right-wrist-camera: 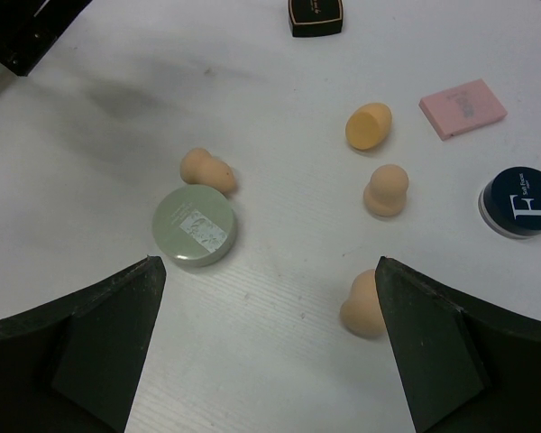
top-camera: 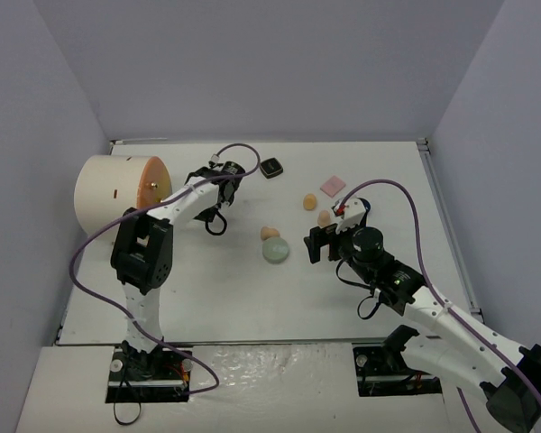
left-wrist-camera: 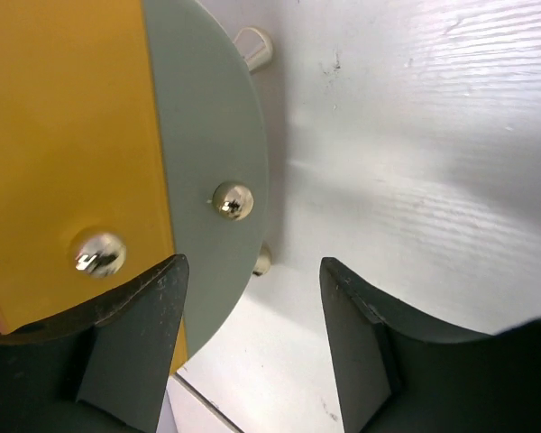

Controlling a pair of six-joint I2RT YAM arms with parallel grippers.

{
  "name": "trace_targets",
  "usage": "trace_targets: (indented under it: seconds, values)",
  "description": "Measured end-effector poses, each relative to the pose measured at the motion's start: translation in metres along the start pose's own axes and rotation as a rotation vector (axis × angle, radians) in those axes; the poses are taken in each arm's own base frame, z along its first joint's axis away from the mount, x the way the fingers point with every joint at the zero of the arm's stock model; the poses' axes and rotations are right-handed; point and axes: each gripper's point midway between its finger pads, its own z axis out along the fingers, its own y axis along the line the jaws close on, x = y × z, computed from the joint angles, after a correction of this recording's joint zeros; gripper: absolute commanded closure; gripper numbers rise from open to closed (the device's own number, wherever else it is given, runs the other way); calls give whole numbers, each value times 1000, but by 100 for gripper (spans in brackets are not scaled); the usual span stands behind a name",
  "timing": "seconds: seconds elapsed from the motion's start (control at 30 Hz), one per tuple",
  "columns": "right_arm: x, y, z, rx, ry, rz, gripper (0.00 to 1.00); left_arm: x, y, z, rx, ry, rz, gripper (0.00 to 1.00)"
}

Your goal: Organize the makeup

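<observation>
In the left wrist view, the left claw [left-wrist-camera: 252,263] hangs partly open. Nothing is held between its fingers, where a panel's edge and a knob show along with bare table [left-wrist-camera: 433,180]. Close beside it stands the cylinder [left-wrist-camera: 63,135], whose orange front carries a grey-green panel [left-wrist-camera: 207,108] and shiny knobs [left-wrist-camera: 233,200]. We judge the claw sits here to work a knob and open the store before anything goes in. No makeup shows in this view.

In the right wrist view, the right claw [right-wrist-camera: 269,262] gapes wide and empty above the makeup, which lies loose on the table. We see a green disc [right-wrist-camera: 194,225] with a sponge [right-wrist-camera: 207,170] just beside it and three more sponges [right-wrist-camera: 385,189] nearby. There is also a pink pad [right-wrist-camera: 463,108], a round compact [right-wrist-camera: 520,201] and a black compact [right-wrist-camera: 316,16] at the far edge. The wide gape suits the fat sponges. The nearest sponge [right-wrist-camera: 362,307], close to one finger, looks to us the likely pick.

The top view gives what neither wrist does. It shows the arms well apart, the left at the cylinder on the far left and the right over the scatter. It hides things too: the right arm covers the round compact and one sponge, so we count only three sponges.
</observation>
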Motion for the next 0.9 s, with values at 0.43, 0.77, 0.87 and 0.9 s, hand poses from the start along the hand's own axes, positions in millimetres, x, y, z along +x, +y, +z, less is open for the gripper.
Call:
trace_targets:
  seconds: [0.43, 0.77, 0.87, 0.9]
  values:
    - [0, 0, 0, -3, 2, 1, 0, -25, 62, -39, -128, -116, -81, 56]
    - [1, 0, 0, -2, 3, 2, 0, -21, 65, -17, -239, -60, 8, 56]
    - [2, -1, 1, -2, 5, 1, 0, -21, 68, -16, -255, -62, 6, 56]
    - [3, -1, 1, -2, 7, 1, 0, -21, 68, -15, -260, -63, 5, 56]
